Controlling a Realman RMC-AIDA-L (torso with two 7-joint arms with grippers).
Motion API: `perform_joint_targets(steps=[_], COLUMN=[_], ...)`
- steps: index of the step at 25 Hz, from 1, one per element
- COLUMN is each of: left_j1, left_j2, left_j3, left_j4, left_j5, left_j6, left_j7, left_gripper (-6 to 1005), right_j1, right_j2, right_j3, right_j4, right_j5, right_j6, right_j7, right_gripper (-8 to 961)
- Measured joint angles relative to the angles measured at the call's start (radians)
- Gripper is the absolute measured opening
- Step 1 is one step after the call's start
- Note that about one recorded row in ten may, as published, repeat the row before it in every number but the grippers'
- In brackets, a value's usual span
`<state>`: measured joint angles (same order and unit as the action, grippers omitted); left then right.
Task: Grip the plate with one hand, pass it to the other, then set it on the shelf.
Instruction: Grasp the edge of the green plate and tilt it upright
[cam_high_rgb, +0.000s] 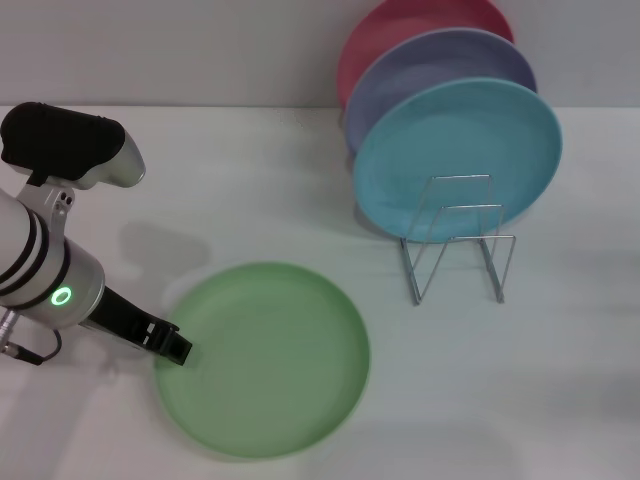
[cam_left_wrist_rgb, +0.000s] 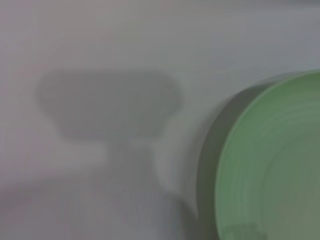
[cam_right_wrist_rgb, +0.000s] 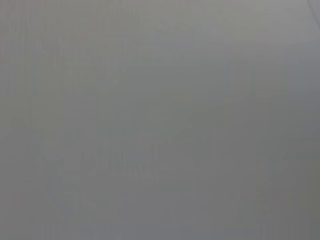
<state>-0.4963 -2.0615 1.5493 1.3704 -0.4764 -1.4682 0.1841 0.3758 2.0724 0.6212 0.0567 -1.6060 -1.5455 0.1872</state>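
Note:
The light green plate (cam_high_rgb: 268, 358) lies flat on the white table in front of me, a little left of centre. My left gripper (cam_high_rgb: 170, 345) is low at the plate's left rim, its black tip touching or just over the edge. In the left wrist view the plate (cam_left_wrist_rgb: 280, 170) fills one side, with bare table and the arm's shadow beside it. The silver wire shelf (cam_high_rgb: 455, 245) stands at the right, behind the plate. The right arm is out of the head view, and its wrist view is only blank grey.
A turquoise plate (cam_high_rgb: 455, 155) leans upright in the shelf, with a lavender plate (cam_high_rgb: 440, 65) and a pink plate (cam_high_rgb: 400, 25) behind it. The shelf's front loops hold nothing. White table (cam_high_rgb: 250, 180) spreads between my left arm and the shelf.

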Motion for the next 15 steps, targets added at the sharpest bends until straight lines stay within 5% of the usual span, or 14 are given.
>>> perform_joint_targets(steps=[4,15], left_j1=[-0.004,-0.017], left_j2=[0.000,-0.001], left_j3=[0.000,0.000], left_j4=[-0.013,-0.032], left_j5=[0.001,0.001], left_j6=[0.001,0.000], left_j7=[0.000,0.011], left_gripper=[564,561], right_j1=[0.000,-0.002], right_j2=[0.000,0.002], right_j3=[0.000,0.000], right_j4=[0.000,0.000], right_j5=[0.000,0.000], right_j6=[-0.001,-0.004], right_j7=[0.000,0.000], right_gripper=[736,733])
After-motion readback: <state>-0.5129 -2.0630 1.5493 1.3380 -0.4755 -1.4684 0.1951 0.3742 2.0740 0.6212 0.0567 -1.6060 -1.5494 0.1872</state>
